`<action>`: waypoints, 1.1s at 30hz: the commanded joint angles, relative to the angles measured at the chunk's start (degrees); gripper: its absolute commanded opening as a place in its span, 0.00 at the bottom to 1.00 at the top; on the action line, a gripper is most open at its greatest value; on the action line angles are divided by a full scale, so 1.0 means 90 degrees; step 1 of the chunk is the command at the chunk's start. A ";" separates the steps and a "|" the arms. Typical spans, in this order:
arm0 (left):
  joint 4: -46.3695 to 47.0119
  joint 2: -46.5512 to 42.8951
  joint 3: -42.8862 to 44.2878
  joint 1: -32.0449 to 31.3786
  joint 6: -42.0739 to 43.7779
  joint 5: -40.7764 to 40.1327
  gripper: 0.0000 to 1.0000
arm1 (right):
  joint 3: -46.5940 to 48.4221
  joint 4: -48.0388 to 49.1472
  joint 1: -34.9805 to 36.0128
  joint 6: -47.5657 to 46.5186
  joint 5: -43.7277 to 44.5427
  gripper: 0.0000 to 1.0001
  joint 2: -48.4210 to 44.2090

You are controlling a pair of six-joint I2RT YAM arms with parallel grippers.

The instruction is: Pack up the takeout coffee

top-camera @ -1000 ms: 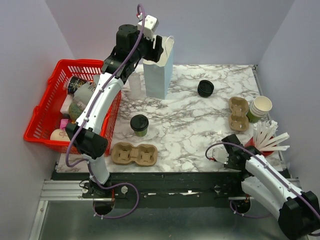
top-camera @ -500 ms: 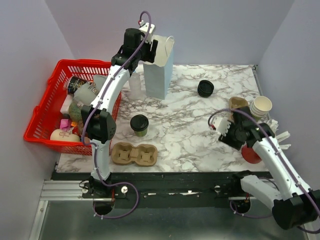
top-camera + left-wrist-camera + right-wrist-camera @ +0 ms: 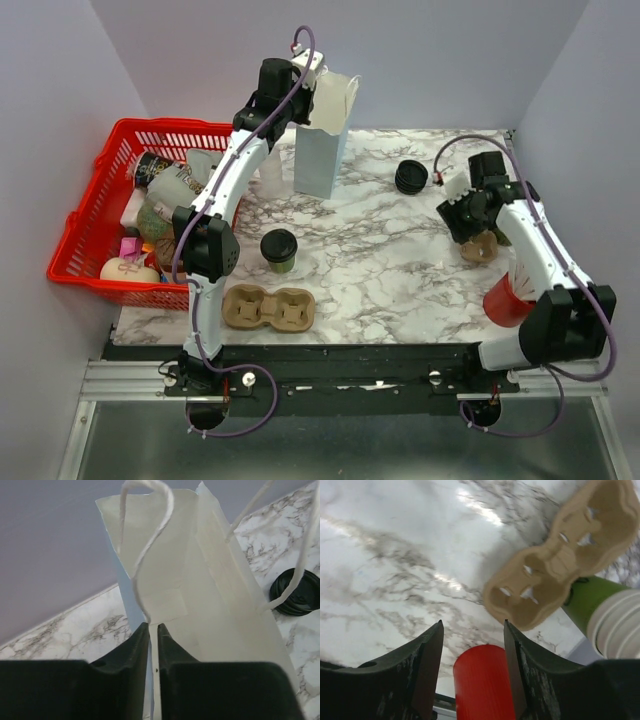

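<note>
The takeout coffee (image 3: 279, 249), an olive-green cup with a black lid, stands upright on the marble table left of centre, apart from both grippers. My left gripper (image 3: 314, 92) is at the top of the tall pale paper bag (image 3: 322, 150) at the back. In the left wrist view, my left gripper (image 3: 153, 626) is shut on the rim of the paper bag (image 3: 200, 580), just below a string handle. My right gripper (image 3: 466, 214) hovers at the back right, and in the right wrist view it (image 3: 473, 625) is open and holds nothing.
A red basket (image 3: 75, 235) of assorted items sits at the left edge. One brown cup carrier (image 3: 268, 308) lies near the front, another (image 3: 480, 246) under my right gripper. Black lids (image 3: 411, 176) are stacked at the back. A red cup (image 3: 505, 298) and green cups (image 3: 600, 605) stand at the right.
My left gripper has shut on the bag's rim and the bag's top has shifted right. My right arm has swung from the near right edge to the back right, over the carrier.
</note>
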 commanded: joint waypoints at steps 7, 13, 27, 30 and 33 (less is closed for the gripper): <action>-0.0238 -0.0289 -0.0173 0.0102 -0.0163 0.0645 0.00 | 0.1157 0.0441 -0.0908 0.0754 0.0615 0.55 0.1508; -0.0336 -0.0758 -0.0455 0.0092 -0.0503 0.1192 0.00 | 0.1724 0.0626 -0.0957 0.1076 0.0977 0.59 0.2271; -0.0365 -0.1793 -0.1364 0.0014 -0.0827 0.2286 0.00 | 0.1802 0.0451 -0.1318 0.1174 0.0772 0.54 0.3053; -0.0433 -0.1832 -0.1394 0.0004 -0.0856 0.2315 0.00 | 0.1948 0.0451 -0.1377 0.1135 0.0791 0.53 0.3229; -0.0405 -0.1901 -0.1472 -0.0025 -0.0895 0.2286 0.00 | 0.2075 0.0422 -0.1464 0.1135 0.0791 0.52 0.3375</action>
